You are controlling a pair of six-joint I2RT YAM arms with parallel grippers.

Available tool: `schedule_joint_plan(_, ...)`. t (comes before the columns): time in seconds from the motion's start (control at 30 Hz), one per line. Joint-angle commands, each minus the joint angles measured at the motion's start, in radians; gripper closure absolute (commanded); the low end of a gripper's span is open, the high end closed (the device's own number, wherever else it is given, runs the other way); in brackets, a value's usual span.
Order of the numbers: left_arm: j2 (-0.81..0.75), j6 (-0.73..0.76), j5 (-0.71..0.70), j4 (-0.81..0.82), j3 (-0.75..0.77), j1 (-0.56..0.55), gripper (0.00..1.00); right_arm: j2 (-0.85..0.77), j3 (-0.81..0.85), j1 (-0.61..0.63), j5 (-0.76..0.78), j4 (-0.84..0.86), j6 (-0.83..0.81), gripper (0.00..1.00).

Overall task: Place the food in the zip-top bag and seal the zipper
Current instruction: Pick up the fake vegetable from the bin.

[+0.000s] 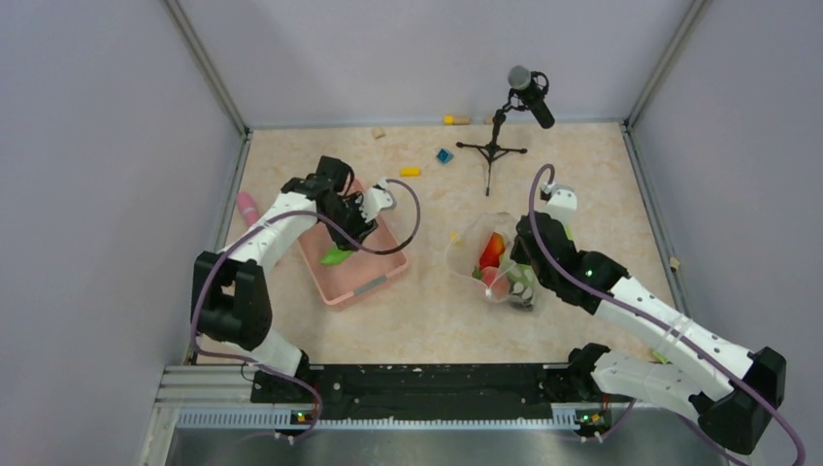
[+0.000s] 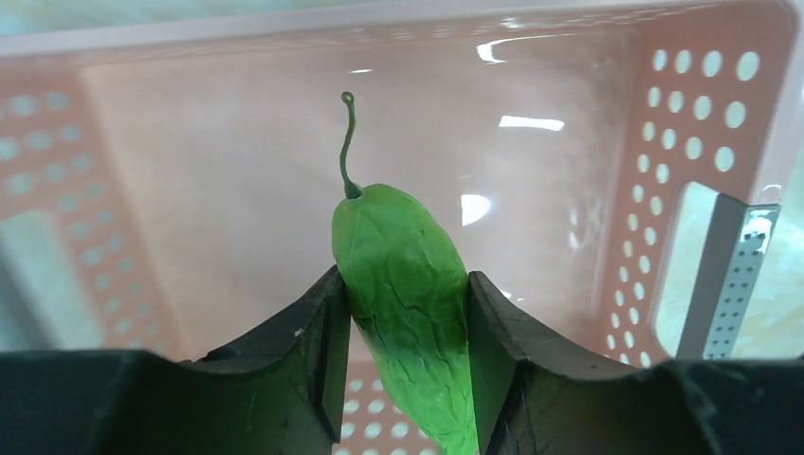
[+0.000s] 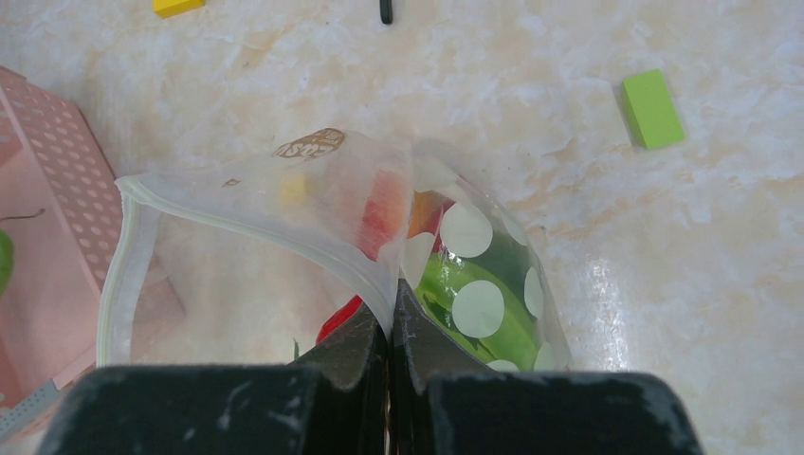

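- Left gripper (image 2: pixel 406 289): jaws clamped on either side of the green cucumber (image 2: pixel 398 246), gripping its lower half.
- Green cucumber: inside the pink basket (image 2: pixel 237 171), its curly stem pointing at the right wall; whether it touches the floor cannot be told.
- Right gripper (image 3: pixel 391 327): fingers pinched tight on one lip of the zip-top bag (image 3: pixel 284 190).
- Zip-top bag: on the table (image 1: pixel 437 320), right of the basket and apart from it, mouth gaping.
- Zipper (image 3: pixel 118 275): whitish strip along the mouth edge, unsealed.
- Food (image 3: pixel 474 303) in the bag: red, orange and green pieces behind the dots; the blurred plastic hides exact kinds.
- Loose items: yellow block (image 1: pixel 411 172), blue block (image 1: pixel 444 155), green block (image 3: pixel 652 109), microphone stand (image 1: pixel 495 146).
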Motion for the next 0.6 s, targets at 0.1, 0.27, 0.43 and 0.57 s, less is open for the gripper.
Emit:
schedule_joint_plan(0.1, -0.188, -0.079, -0.084, 0.149, 0.008, 0.012, 1.0, -0.035, 0.004, -0.009, 0.047, 0.002, -0.006, 1.0)
schedule_joint_plan(0.27, -0.278, -0.244, -0.011, 0.327, 0.002, 0.012, 1.0, -0.038, -0.004, -0.009, 0.043, 0.002, 0.008, 1.0)
schedule_joint_plan(0.43, -0.391, -0.468, 0.18, 0.629, -0.063, 0.01, 1.0, -0.04, -0.012, -0.009, 0.038, 0.002, 0.017, 1.0)
schedule_joint_plan(0.57, -0.452, -0.748, 0.263, 0.904, -0.112, -0.001, 1.0, -0.05, -0.019, -0.009, 0.028, -0.008, 0.031, 1.0)
